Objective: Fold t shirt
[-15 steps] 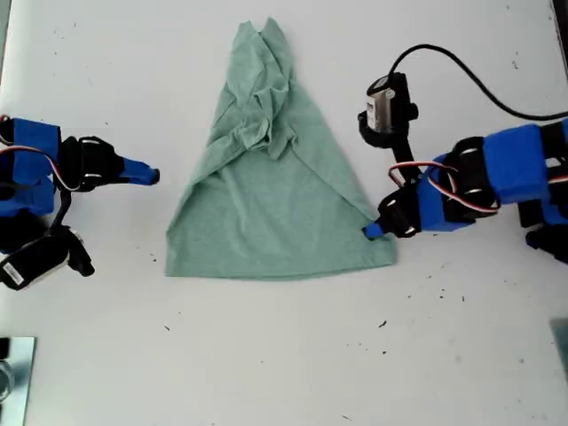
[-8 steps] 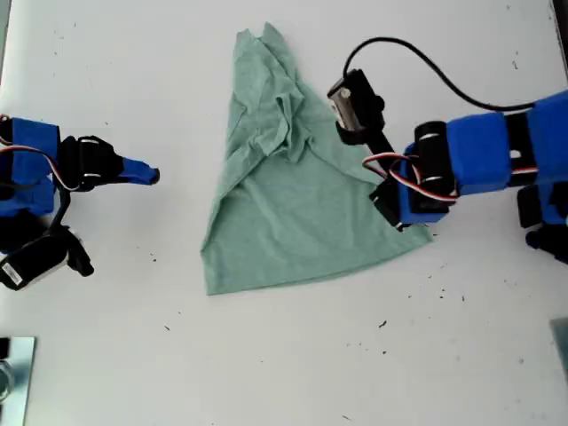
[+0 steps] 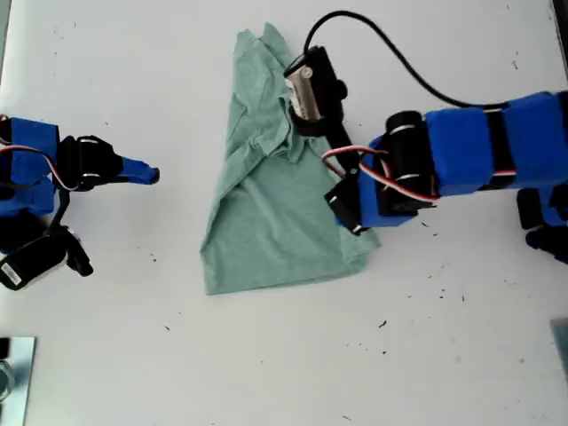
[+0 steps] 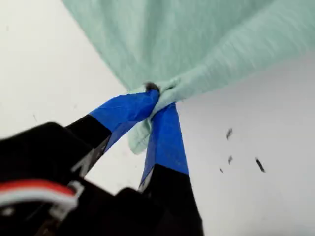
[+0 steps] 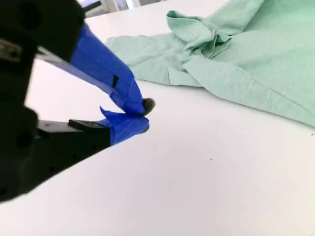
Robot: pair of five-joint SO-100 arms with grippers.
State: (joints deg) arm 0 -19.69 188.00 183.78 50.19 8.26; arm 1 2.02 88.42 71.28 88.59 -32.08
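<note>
The pale green t shirt [image 3: 266,222] lies bunched on the white table in the exterior view, narrow at the far end and wide at the near end. From the exterior view's right, my first gripper [image 3: 352,227] reaches over the shirt's near corner. The first wrist view shows my first gripper [image 4: 158,100] shut on a pinch of the t shirt [image 4: 197,39], which is lifted off the table. My second gripper [image 3: 151,175] rests at the exterior view's left, apart from the cloth. My second gripper [image 5: 141,112] has its blue-taped tips closed on nothing, with the t shirt [image 5: 256,54] lying beyond them.
A black cable [image 3: 390,44] loops from the first arm across the far table. A metal piece [image 3: 13,373] sits at the exterior view's bottom left corner. Small dark specks [image 3: 441,293] dot the white table [image 3: 284,364] near the first arm.
My first gripper has carried the shirt's near corner towards the exterior view's left, doubling that side over the body. The whole shirt slid slightly. The second arm has not moved.
</note>
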